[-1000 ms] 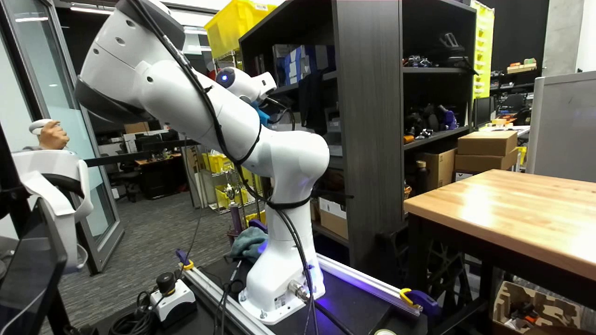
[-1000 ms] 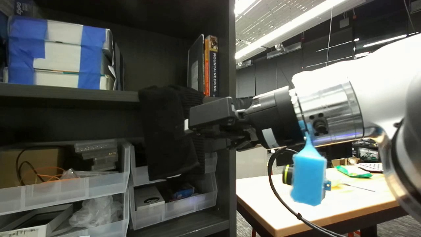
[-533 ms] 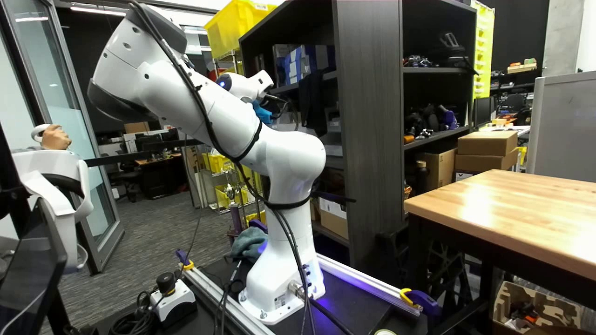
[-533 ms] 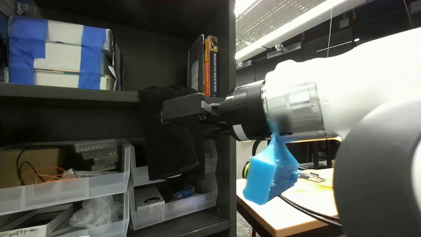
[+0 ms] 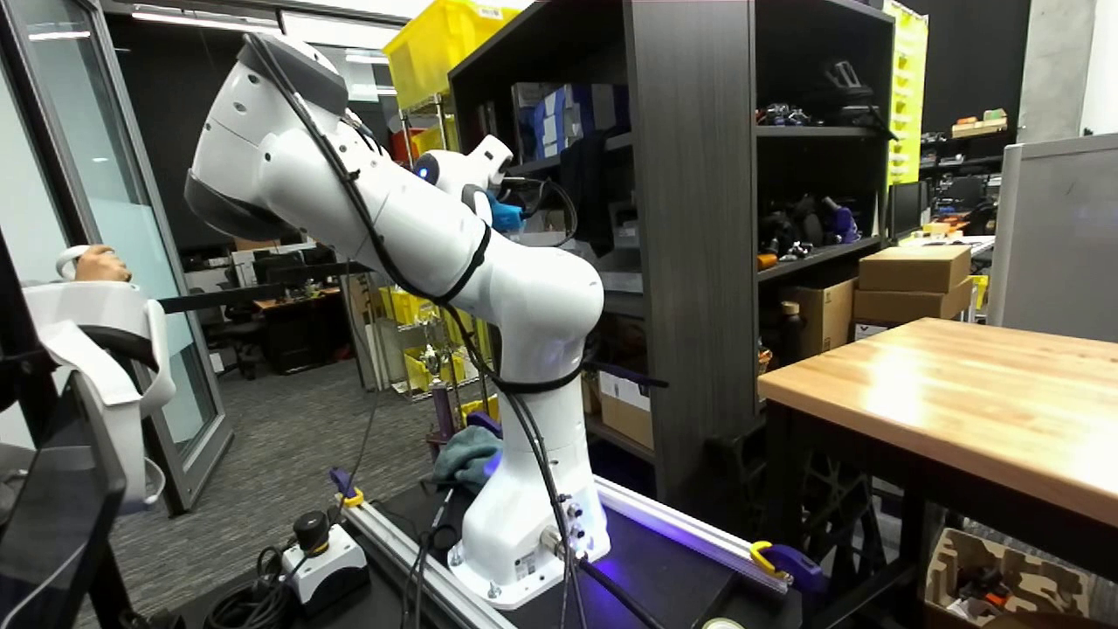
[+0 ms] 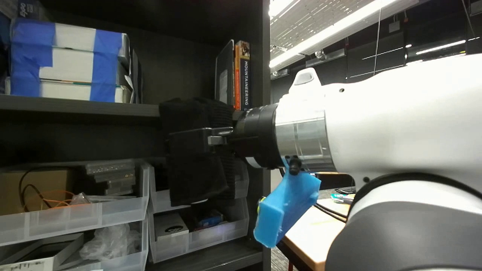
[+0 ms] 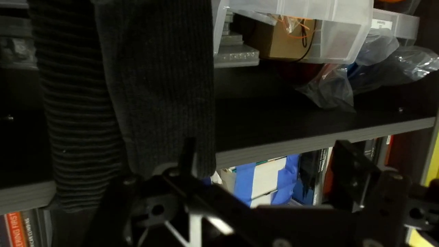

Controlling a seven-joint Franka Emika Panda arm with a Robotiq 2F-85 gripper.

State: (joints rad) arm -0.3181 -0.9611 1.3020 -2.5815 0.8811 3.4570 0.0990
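- The gripper point(image 7: 267, 154) has its jaws spread wide with nothing pinched between them; in the wrist view the gap looks onto the shelf point(image 7: 291, 145) and a blue-taped stack point(image 7: 269, 178).
- The black cloth point(image 6: 197, 180) hangs over the front edge of the shelf, right of the stack in an exterior view. No hook or clip shows, so its own weight and the drag of fabric on board presumably keep it there.
- In the wrist view, where the shelf appears upside down, one finger point(image 7: 188, 154) stands in front of the cloth's edge; whether they touch cannot be told.
- The stack sits toward the left of the shelf; its tape seems meant to bind the pieces into one block.
- At the right, books point(image 6: 241, 75) stand upright close to the side panel point(image 6: 266, 45), which likely props them.
- Lower down, clear bins point(image 6: 75, 218) are stacked with their low fronts facing near, probably so that the contents can be seen and taken.
- The arm point(image 5: 419, 218) carries a cable point(image 5: 328, 148) strapped along it, presumably to save it from snagging.
- A blue block point(image 6: 286, 214) hangs under the wrist, perhaps as a camera housing.
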